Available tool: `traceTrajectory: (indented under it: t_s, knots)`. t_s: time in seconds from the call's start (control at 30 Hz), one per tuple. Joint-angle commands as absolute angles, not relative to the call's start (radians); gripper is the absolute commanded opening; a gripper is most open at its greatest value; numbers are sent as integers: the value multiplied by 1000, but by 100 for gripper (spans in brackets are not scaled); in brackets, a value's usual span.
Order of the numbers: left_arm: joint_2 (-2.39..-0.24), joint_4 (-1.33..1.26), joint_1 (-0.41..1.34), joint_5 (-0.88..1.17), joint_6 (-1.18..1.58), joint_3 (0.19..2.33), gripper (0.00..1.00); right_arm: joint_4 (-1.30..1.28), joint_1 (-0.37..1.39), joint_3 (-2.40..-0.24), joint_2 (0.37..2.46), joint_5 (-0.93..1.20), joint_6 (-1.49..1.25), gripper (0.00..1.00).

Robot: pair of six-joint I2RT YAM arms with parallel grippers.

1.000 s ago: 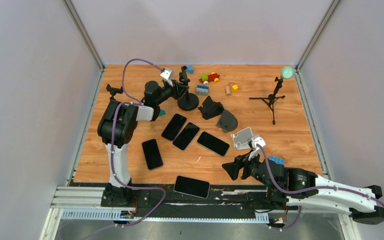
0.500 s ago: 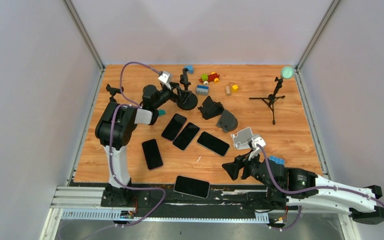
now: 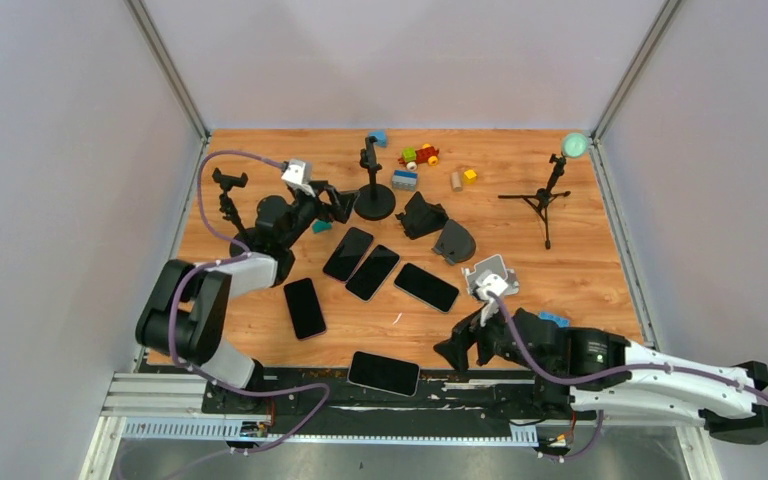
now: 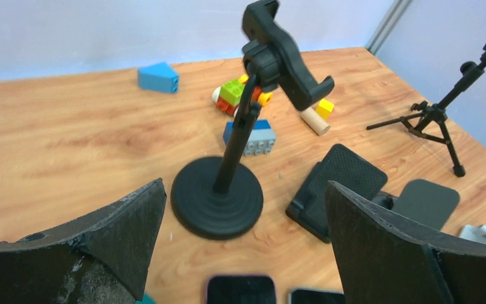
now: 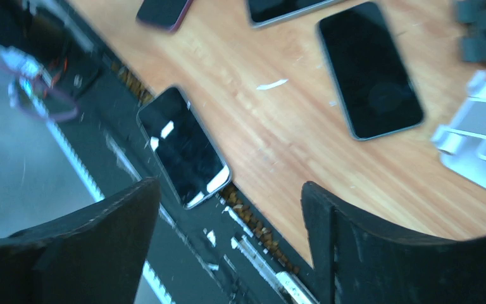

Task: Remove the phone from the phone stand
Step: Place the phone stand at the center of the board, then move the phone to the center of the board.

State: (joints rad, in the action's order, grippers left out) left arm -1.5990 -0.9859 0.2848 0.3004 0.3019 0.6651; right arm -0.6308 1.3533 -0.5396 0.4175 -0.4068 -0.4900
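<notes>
The black phone stand (image 3: pixel 374 200) stands upright on its round base (image 4: pixel 216 196), and its clamp (image 4: pixel 278 50) holds nothing. Several dark phones lie flat on the table, among them one (image 3: pixel 348 252) just in front of the stand. Another phone (image 3: pixel 384 372) lies at the front edge, and the right wrist view shows it (image 5: pixel 183 145) partly over the black rail. My left gripper (image 3: pixel 338 205) is open, a little left of the stand and apart from it, with nothing between its fingers (image 4: pixel 243 187). My right gripper (image 3: pixel 460 345) hangs open and empty above the front edge (image 5: pixel 231 187).
A white folding stand (image 3: pixel 487 275) sits by the right arm. Black and grey wedge stands (image 3: pixel 422 214) and a tripod (image 3: pixel 545 200) stand to the right. A small clamp stand (image 3: pixel 227 185) is at far left. Toy blocks (image 3: pixel 418 156) lie at the back.
My left gripper has let go of the stand's post, opened wide and drawn back to the left. My right gripper has shifted toward the front edge and opened wider.
</notes>
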Motion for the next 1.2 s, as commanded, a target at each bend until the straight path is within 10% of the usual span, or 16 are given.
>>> traceTrajectory:
  t_s: [0.0, 0.27, 0.6, 1.17]
  knots:
    - [-1437, -823, 284, 135, 455, 586, 100, -577, 1354, -617, 605, -99, -340, 89]
    - [-1219, 45, 284, 96, 530, 733, 100, -389, 1421, -740, 1075, 121, -241, 99]
    - [-876, 383, 282, 85, 384, 757, 100, -284, 1446, -867, 1491, 30, -239, 100]
    - [-756, 611, 282, 91, 251, 791, 100, -315, 1462, -899, 1597, -112, -99, 100]
